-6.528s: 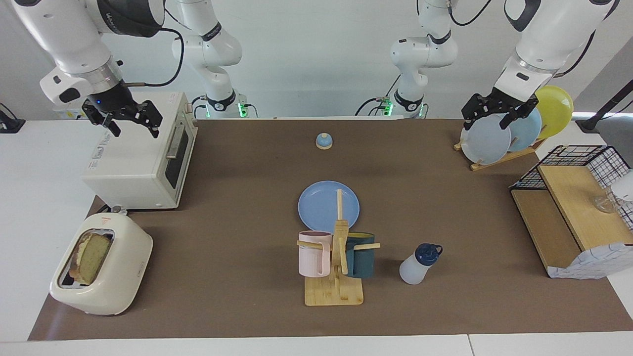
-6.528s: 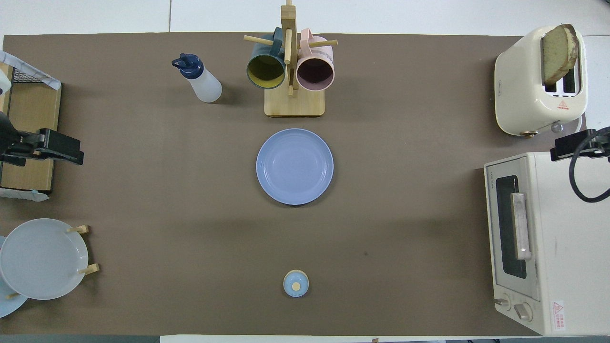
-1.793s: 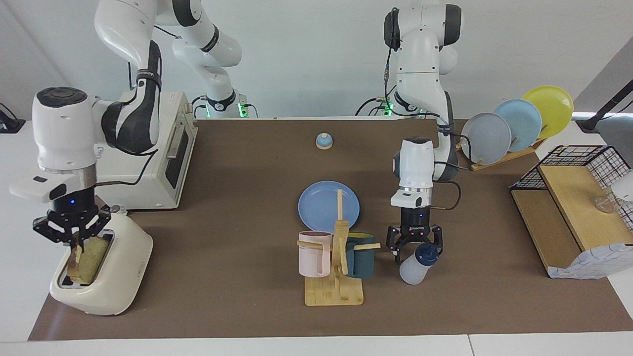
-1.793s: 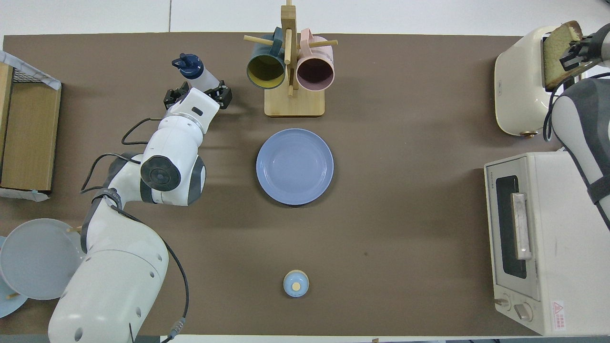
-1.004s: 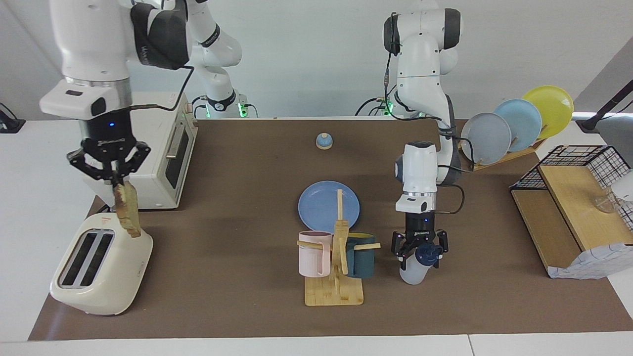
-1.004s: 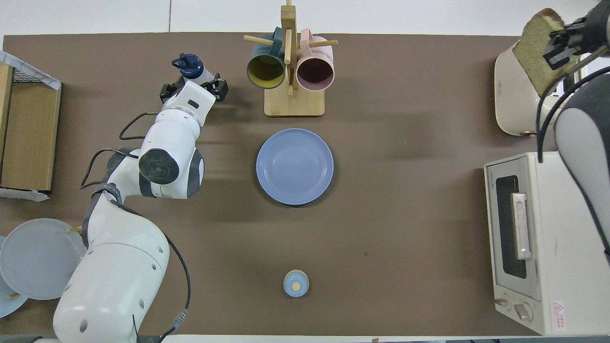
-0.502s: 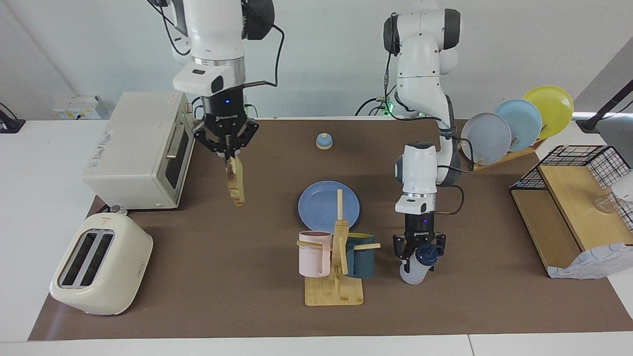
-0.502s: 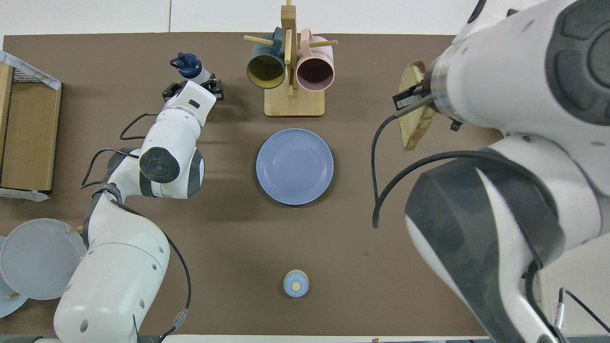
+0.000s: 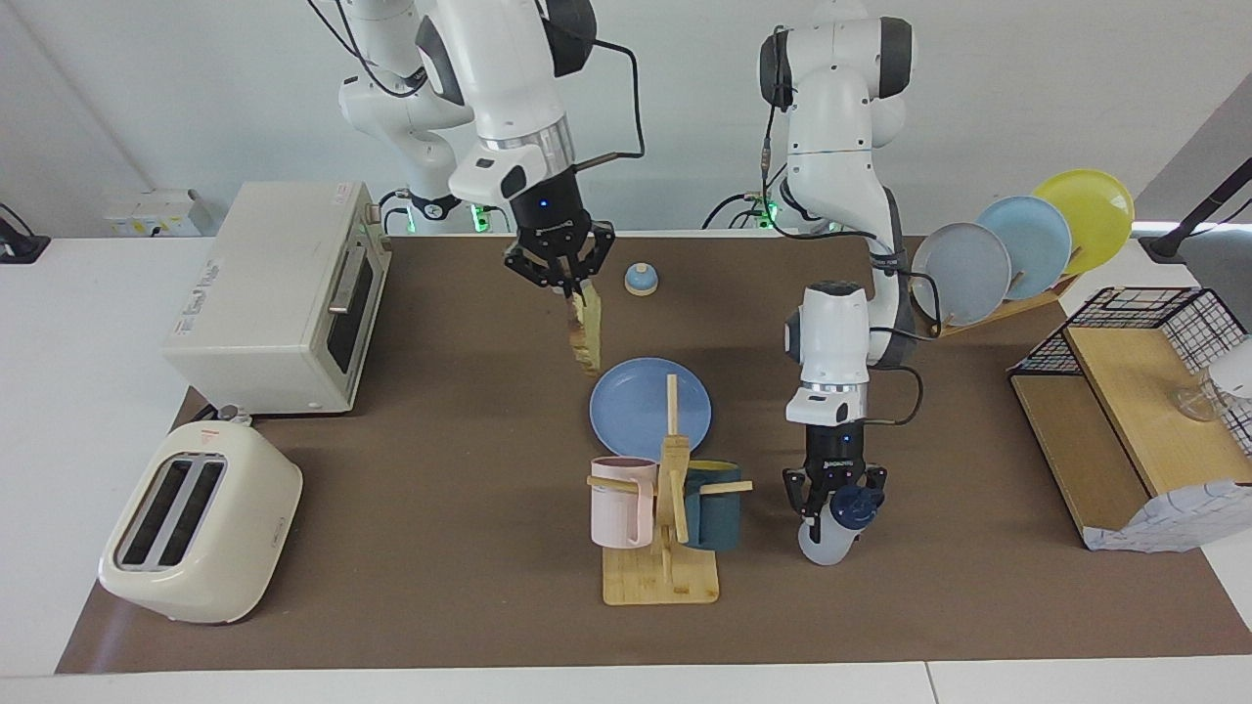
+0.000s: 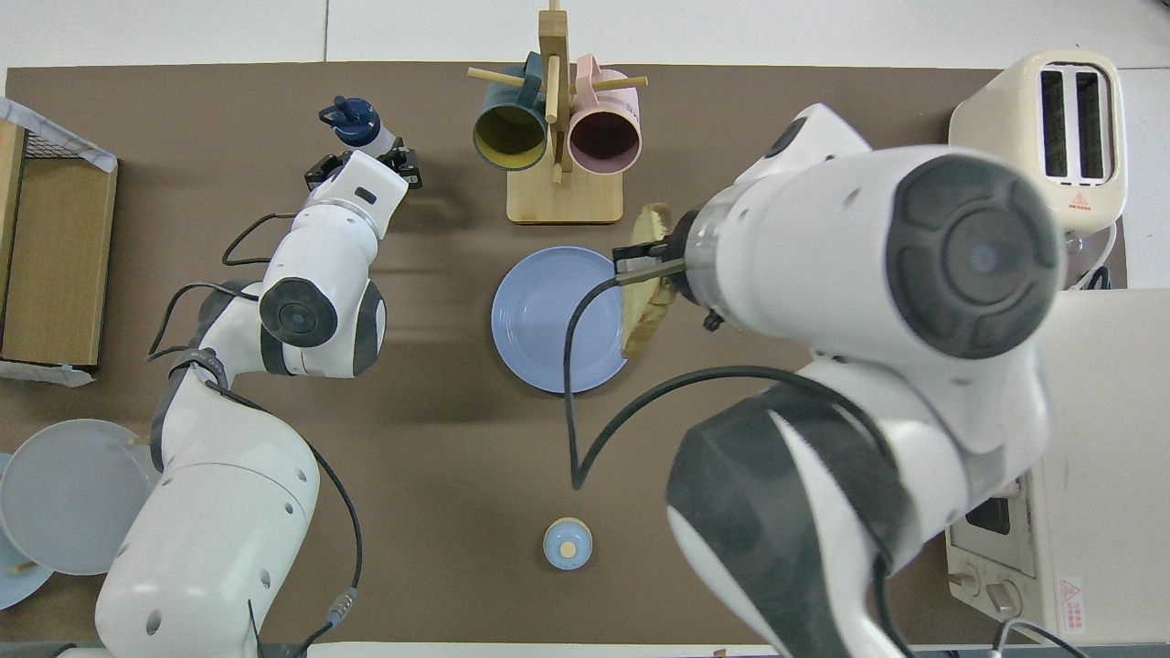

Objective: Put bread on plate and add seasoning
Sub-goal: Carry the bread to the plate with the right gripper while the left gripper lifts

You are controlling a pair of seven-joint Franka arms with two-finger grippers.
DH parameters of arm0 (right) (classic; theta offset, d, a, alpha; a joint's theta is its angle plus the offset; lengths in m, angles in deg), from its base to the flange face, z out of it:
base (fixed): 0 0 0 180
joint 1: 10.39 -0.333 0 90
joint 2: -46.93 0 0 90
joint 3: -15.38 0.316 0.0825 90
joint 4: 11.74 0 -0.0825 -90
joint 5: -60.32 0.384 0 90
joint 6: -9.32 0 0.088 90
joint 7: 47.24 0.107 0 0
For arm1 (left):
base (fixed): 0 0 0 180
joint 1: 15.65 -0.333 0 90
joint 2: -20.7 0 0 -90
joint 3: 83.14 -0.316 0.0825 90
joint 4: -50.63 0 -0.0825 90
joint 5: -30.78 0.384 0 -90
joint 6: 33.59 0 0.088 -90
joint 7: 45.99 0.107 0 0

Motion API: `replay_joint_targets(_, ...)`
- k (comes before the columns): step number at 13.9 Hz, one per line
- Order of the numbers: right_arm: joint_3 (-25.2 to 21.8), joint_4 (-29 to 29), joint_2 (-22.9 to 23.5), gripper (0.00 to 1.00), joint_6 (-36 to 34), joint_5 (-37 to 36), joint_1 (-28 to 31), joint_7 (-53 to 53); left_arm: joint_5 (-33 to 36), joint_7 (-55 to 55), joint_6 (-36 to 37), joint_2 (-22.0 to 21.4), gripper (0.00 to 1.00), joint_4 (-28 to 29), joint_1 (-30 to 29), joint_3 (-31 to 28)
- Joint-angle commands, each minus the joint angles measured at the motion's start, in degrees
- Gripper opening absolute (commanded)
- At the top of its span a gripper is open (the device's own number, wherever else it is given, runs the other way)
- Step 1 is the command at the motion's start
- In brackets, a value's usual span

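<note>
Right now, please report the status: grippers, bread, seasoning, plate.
Right gripper shut on bread, hanging upright at plate edge. Left gripper closing on seasoning, bottle tilted on table. Mug rack stands beside plate, away from robots.

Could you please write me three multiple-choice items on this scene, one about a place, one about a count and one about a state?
1. Where is the bread?
A. in the toaster
B. hanging from the right gripper by the plate's edge
C. flat on the plate

2. How many mugs hang on the wooden rack?
A. one
B. two
C. four

3. What state are the toaster's slots in?
A. both empty
B. one holding a slice
C. covered by a lid

Answers:
1 B, the slice dangles upright from the shut fingertips, above the table.
2 B, a pink mug and a dark teal mug.
3 A, both slots show dark and bare.
</note>
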Motion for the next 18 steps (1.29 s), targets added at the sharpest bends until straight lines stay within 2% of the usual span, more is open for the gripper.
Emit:
replay_joint_targets(1,-0.1,-10.8,-1.9,0.00,12.9,0.8,-5.1,2.4,0.0,0.6,1.3,-1.5,0.00,-1.4,-1.3,-0.1)
replay_joint_targets(3,-0.1,-12.8,-1.1,0.00,17.1,-0.2,-6.5,3.4,0.0,0.9,3.6,-3.6,0.00,-1.3,-1.6,-0.1)
replay_joint_targets(4,-0.1,-13.6,0.3,0.00,22.1,-0.2,-7.1,3.3,0.1,1.2,5.8,-4.8,0.00,-1.3,-1.7,-0.2)
replay_joint_targets(6,-0.2,-15.7,2.1,0.00,27.7,-2.3,-7.6,3.3,0.2,7.7,8.7,-7.5,0.00,-1.3,-1.9,-0.2)
replay_joint_targets(7,-0.2,-16.5,2.9,0.00,30.0,-5.3,-7.1,3.2,0.2,11.4,11.1,-9.2,0.00,-1.3,-2.0,-0.2)
replay_joint_targets(9,-0.2,-17.5,6.0,0.00,36.7,-6.5,-6.7,3.3,0.2,15.0,17.4,-12.0,0.00,-1.3,-2.7,-0.1)
replay_joint_targets(12,-0.3,-20.5,6.0,0.00,40.5,-6.8,-4.2,3.4,0.2,22.1,26.6,-16.8,0.00,-1.3,-2.7,-0.1)
replay_joint_targets(18,-0.2,-33.0,3.6,0.00,52.9,-6.8,-1.6,4.8,-0.1,36.8,46.7,-26.3,0.00,-0.6,-3.5,0.2)
